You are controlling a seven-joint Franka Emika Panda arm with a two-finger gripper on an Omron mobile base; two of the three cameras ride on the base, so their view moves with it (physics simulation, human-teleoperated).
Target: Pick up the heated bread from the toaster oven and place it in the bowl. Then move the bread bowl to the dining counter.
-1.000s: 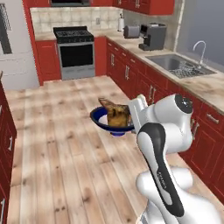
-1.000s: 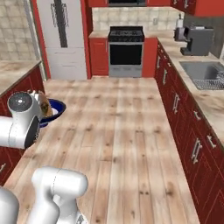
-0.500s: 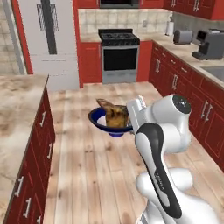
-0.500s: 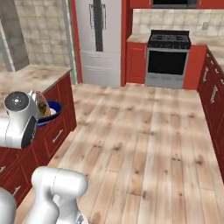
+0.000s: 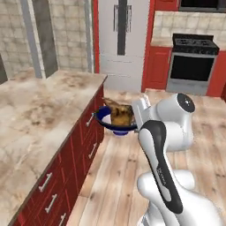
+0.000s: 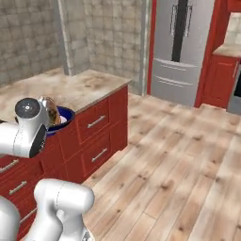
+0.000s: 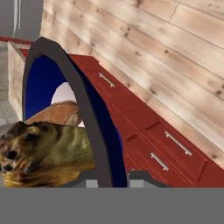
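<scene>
Bread (image 5: 120, 113), lumpy and golden-brown, sits in the round blue bowl (image 5: 104, 117). The gripper (image 5: 137, 120) seems pinched on the bowl's rim, in the air beside the marbled dining counter's (image 5: 39, 115) edge.

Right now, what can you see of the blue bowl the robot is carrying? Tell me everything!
The bowl is round and shallow, dark blue on its rim and outside, blue inside with a white patch at the bottom. The gripper pinches its rim and holds it in the air beside the dining counter, above the wooden floor. The golden-brown bread sits in it and sticks up above the rim.
</scene>
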